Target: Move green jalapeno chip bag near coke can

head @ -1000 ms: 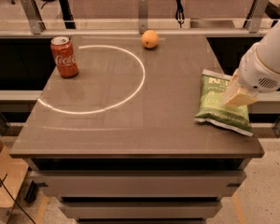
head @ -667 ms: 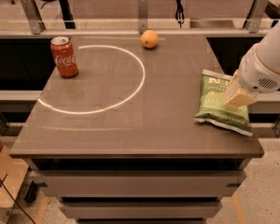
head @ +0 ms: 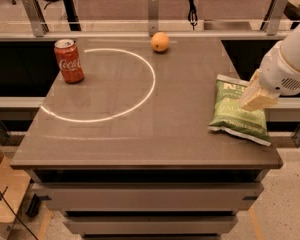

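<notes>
- Camera view: gripper (head: 256,98) at right, over the green jalapeno chip bag (head: 230,115); grip state, cannot tell.
- coke can (head: 69,61) upper left, well apart.

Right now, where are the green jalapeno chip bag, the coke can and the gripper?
green jalapeno chip bag (head: 234,115): camera view, middle of its green front.
coke can (head: 69,63): camera view, red side with the script.
gripper (head: 252,99): camera view, its tip, over the bag's upper right corner.

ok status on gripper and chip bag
Gripper over green jalapeno chip bag, right side of table. Coke can upright, far left. Orange at back, off the path.
</notes>
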You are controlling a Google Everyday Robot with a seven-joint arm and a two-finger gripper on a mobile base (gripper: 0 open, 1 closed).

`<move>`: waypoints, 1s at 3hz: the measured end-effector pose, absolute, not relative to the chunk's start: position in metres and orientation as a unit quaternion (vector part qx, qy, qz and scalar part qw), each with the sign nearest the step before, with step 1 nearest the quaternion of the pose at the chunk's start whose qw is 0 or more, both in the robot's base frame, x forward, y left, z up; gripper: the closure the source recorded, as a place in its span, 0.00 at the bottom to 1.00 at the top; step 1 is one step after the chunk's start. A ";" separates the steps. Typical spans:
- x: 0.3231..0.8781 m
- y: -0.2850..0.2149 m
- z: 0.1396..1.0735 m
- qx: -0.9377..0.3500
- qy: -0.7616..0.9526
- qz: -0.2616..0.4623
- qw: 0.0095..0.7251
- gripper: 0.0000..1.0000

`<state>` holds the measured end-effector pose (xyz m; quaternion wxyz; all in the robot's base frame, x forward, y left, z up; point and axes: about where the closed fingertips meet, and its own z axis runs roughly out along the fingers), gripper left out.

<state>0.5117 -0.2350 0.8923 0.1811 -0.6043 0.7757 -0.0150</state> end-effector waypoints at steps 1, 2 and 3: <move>0.518 -0.242 0.887 -0.592 0.781 0.021 0.200 0.18; 0.524 -0.246 0.882 -0.582 0.783 0.052 0.214 0.00; 0.527 -0.246 0.874 -0.577 0.784 0.071 0.216 0.00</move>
